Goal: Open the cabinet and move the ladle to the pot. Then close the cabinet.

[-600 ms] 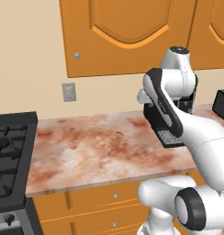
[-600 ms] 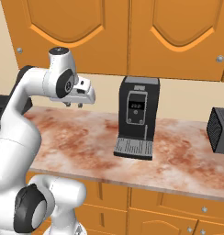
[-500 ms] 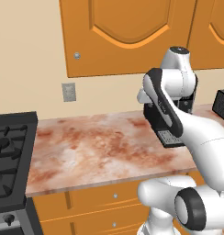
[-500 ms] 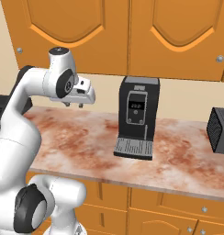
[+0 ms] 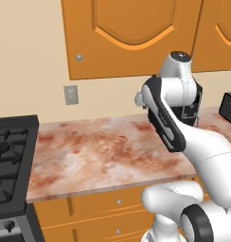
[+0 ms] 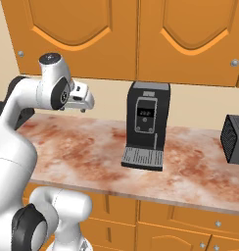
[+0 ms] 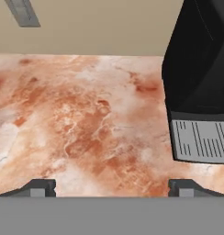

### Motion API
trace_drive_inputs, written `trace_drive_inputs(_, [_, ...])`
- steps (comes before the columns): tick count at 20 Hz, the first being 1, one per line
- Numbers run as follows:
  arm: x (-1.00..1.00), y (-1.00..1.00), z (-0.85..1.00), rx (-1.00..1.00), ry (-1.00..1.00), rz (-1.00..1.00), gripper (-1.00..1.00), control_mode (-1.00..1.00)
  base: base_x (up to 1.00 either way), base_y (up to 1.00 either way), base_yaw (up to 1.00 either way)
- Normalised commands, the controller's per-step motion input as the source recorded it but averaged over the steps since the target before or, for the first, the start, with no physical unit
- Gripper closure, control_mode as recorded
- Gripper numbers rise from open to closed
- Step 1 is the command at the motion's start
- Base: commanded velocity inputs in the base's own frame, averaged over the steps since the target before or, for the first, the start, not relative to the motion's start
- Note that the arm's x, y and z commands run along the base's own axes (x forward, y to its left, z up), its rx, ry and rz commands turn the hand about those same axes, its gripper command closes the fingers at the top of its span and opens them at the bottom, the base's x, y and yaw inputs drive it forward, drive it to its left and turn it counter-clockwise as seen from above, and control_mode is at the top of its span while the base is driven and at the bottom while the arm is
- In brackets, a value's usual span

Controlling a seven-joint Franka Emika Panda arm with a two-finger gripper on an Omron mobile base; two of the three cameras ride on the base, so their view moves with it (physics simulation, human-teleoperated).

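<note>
Two orange doors hung on the wall above the counter point(image 5: 103, 156), and both were shut. The cabinet point(image 5: 127, 38) had its small round silver knob point(image 5: 79, 57) low at the left corner. A second door point(image 6: 195, 39) sat to its right with its own knob point(image 6: 234, 62).

One black coffee machine point(image 6: 146, 125) stood on the counter against the far wall, right of the arm. Its grey drip tray point(image 7: 201, 140) was close to the gripper's right side. Farther right sat a dark box point(image 6: 234, 139) at the counter's end. A black stove point(image 5: 11, 165) was at the left end of the counter. A grey wall plate point(image 5: 70, 94) was on the beige wall below the cabinet. Low drawer fronts point(image 5: 112, 208) ran under the counter.

The white arm rose up from its base, bent at the top, and folded back down. The gripper point(image 6: 82, 99) hung above the counter, left of the coffee machine, just below the cabinet door. Its fingertips point(image 7: 40, 187) stood wide apart, so it was open and held nothing. Bare counter lay between them.
</note>
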Motion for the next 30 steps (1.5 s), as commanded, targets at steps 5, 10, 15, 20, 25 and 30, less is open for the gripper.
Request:
trace_drive_inputs(5, [0.00,0.41,0.00,0.00,-0.20,0.00,-1.00,-1.00,0.00,0.00,0.00])
trace_drive_inputs(10, [0.00,0.26,0.10,0.09,-0.15,0.00,-1.00,-1.00,0.00,0.00,0.00])
trace_drive_inputs(15, [0.03,0.26,0.23,0.15,-0.06,0.00,-1.00,-1.00,0.00,0.00,0.00])
trace_drive_inputs(20, [0.12,0.34,0.23,0.13,0.00,0.00,-1.00,-1.00,0.00,0.00,0.00])
trace_drive_inputs(25, [0.14,0.31,0.28,0.09,0.00,0.00,-1.00,-1.00,0.00,0.00,0.00])
trace_drive_inputs(30, [0.07,0.37,0.18,0.00,0.00,0.00,-1.00,-1.00,0.00,0.00,0.00])
